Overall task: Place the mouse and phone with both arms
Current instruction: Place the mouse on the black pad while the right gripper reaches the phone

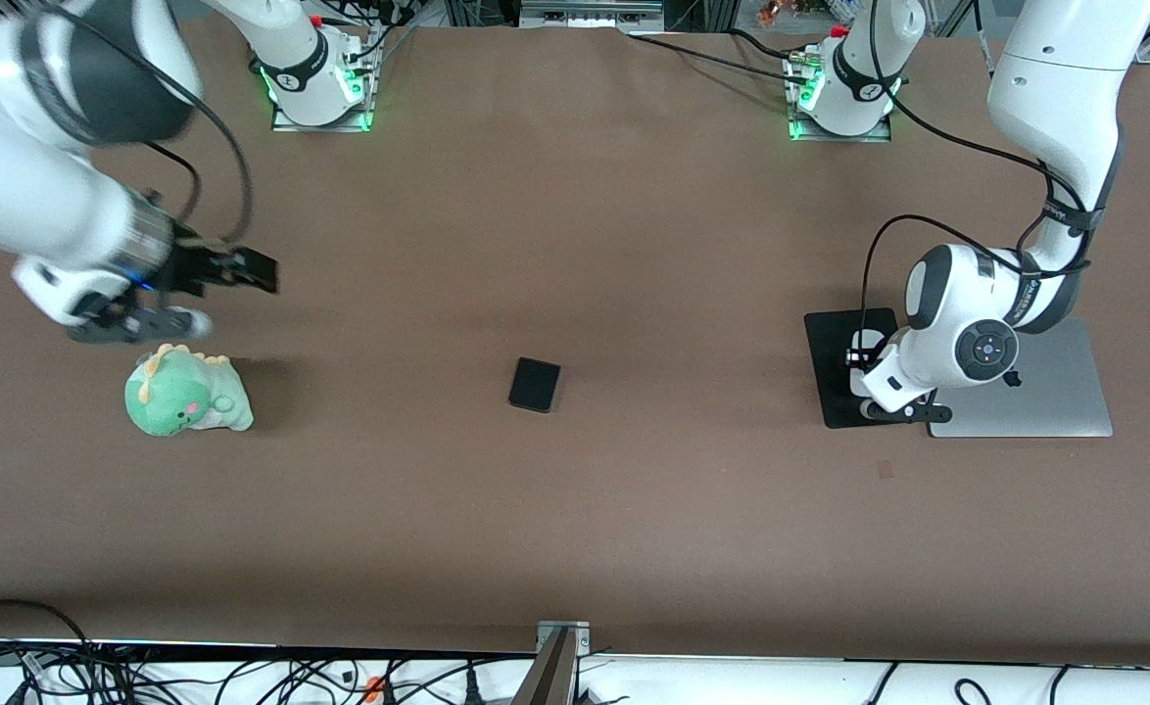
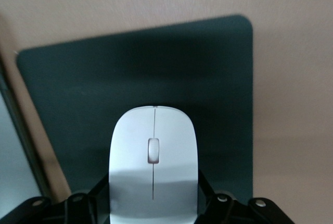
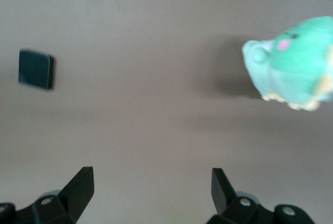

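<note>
The left arm reached down from its base at its own end of the table (image 1: pixel 575 509), and the left claw (image 1: pixel 888 397) sat low over the black mouse pad (image 1: pixel 835 377), its wrist hiding most of what lay beneath in the front view. The left wrist view showed the white mouse (image 2: pixel 154 161) pinched between the claw's two black fingers (image 2: pixel 88 203), one pressed to each side of its rear end, with the thin grey line and scroll wheel running down its top. The mouse was over the mouse pad; whether its underside touched the pad could not be told. Just beside the pad, toward the table's edge at the left arm's end, lay a closed silver laptop (image 1: pixel 1055 392), a strip of bare table between its edge and the pad's. The phone (image 1: pixel 535 384), a small black slab with rounded corners, lay flat on the bare table near the middle, well apart from both claws and slightly tilted. At the right arm's end a green plush dinosaur (image 1: pixel 186 394) sat on the table. The right claw (image 1: pixel 217 284) hung in the air over the table beside the plush, on the side farther from the front camera, its fingers (image 3: pixel 80 185) spread wide with nothing between them. In the right wrist view the phone (image 3: pixel 35 69) and the plush (image 3: pixel 294 62) appeared well apart on the brown surface.
</note>
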`<state>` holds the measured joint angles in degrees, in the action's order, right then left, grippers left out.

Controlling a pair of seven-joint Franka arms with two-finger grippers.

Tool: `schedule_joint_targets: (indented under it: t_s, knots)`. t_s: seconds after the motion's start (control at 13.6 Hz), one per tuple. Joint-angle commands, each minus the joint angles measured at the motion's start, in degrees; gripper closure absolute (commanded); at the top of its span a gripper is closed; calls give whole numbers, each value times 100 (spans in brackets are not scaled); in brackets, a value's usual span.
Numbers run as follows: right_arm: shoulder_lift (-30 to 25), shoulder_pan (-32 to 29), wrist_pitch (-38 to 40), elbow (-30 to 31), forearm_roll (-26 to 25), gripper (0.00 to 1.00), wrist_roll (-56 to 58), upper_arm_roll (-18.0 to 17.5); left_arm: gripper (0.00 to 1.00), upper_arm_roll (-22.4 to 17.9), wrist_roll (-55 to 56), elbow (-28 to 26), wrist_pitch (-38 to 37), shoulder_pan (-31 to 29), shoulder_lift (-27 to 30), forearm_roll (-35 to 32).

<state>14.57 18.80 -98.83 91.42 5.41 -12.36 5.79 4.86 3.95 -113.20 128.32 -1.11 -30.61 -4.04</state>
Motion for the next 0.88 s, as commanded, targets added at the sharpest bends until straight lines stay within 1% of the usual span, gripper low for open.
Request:
schedule_joint_targets:
  t_s: [0.0,0.07,0.15,0.29,0.37,0.44,0.51,0.66,0.73,0.81]
  knots:
    - [738,439,-766,-160,362,0,-984,27,19,68,-105,-282,175,-56,170,-88]
    - [1045,562,-1118,-195,739,0,-1309,27,0,68,-123,-256,158,-48,144,-88]
    - [1361,781,-1530,-256,969,0,-1591,27,0,68,-131,-221,106,-56,152,-88]
    - [1933,1246,-2356,-344,971,0,-2293,36,0,77,-105,-29,-17,-21,205,-88]
    - [2214,1484,-2822,-388,927,0,-2628,36,0,86,-96,225,-331,-21,222,-88]
    - [2469,1695,-3209,-449,883,0,-2901,54,0,86,-114,628,-891,-12,240,-88]
    - [2750,1871,-3404,-641,726,0,-3156,71,0,94,-175,1067,-1480,-12,249,-88]
    - [3138,1995,-3415,-1046,305,0,-3622,63,0,95,-464,1842,-2518,-12,301,-80]
    - [3314,2048,-3415,-1222,251,0,-3755,71,0,95,-596,2115,-2801,-12,354,-71]
    - [3472,2109,-3415,-1406,250,0,-3826,71,0,95,-615,2265,-3065,-12,493,-19]
